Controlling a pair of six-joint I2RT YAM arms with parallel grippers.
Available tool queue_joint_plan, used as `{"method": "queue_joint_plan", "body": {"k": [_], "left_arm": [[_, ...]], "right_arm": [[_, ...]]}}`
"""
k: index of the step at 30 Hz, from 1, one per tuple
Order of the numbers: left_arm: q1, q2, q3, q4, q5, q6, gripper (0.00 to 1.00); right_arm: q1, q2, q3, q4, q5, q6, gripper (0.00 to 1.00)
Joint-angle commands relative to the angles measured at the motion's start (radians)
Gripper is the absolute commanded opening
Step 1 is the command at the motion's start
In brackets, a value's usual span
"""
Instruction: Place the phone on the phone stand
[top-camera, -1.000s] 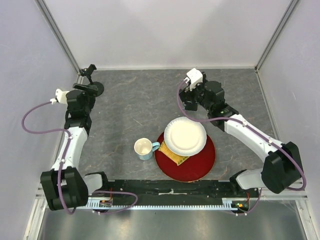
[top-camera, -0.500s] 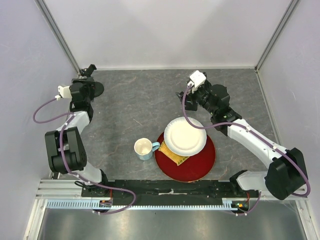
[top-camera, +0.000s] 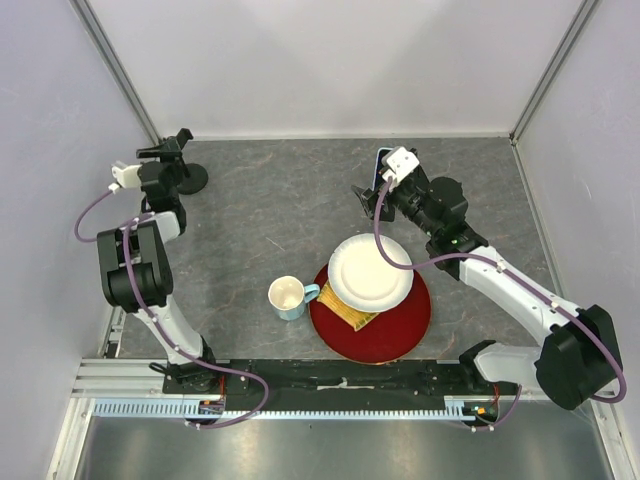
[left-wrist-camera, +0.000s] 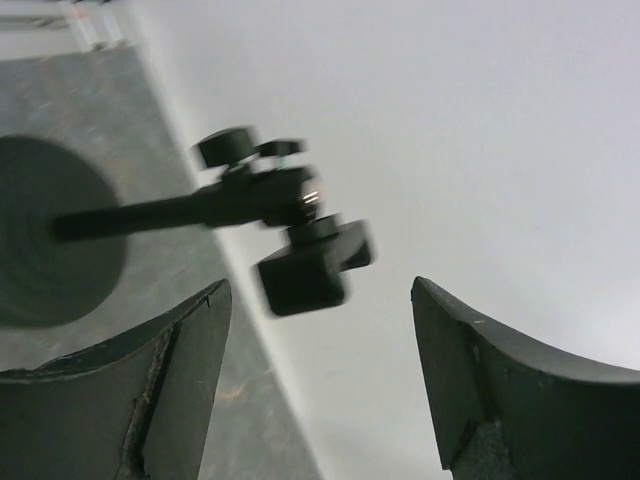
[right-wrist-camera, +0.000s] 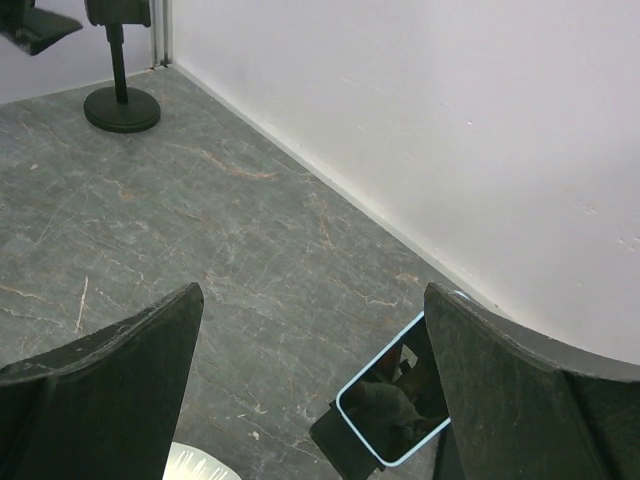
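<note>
**Phone off the stand, both pincers apart**

Top view: phone stand (top-camera: 190, 178) stood at the desk's (top-camera: 270, 210) far-left corner, with the left pincer (top-camera: 168, 160) just beside it. Phone (top-camera: 381, 166) was near the far edge, by the right pincer (top-camera: 370, 200).

Left wrist: fingers were apart. The stand's blurred clamp head showed between them; contact unclear.

Right wrist: fingers were wide apart, gripping nothing. The phone was beside one finger.

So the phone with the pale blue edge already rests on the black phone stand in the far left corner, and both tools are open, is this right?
No. The phone with the pale blue edge is not on the black phone stand; it is on the grey table by the right tool, as the right wrist view shows. The rest holds.
</note>
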Motion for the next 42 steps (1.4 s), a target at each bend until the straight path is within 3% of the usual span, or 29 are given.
{"method": "queue_joint_plan", "body": {"k": [1,6,22,37,42], "left_arm": [[0.017,0.036,0.093,0.158,-0.004,0.023,0.79],[0.014,0.082,0.170,0.075,0.012,-0.008,0.80],[0.005,0.102,0.154,-0.039,-0.013,-0.042,0.79],[-0.014,0.157,0.217,-0.049,-0.009,-0.048,0.63],[-0.018,0.166,0.234,-0.033,0.000,-0.045,0.46]], "right_arm": [[0.002,-0.023,-0.011,0.083,-0.036,0.009,0.98],[0.002,-0.012,-0.002,0.068,-0.029,0.004,0.98],[0.002,0.001,-0.013,0.089,-0.004,-0.010,0.98],[-0.007,-0.003,-0.042,0.141,-0.009,0.003,0.98],[-0.015,-0.006,-0.053,0.160,-0.010,0.010,0.98]]}}
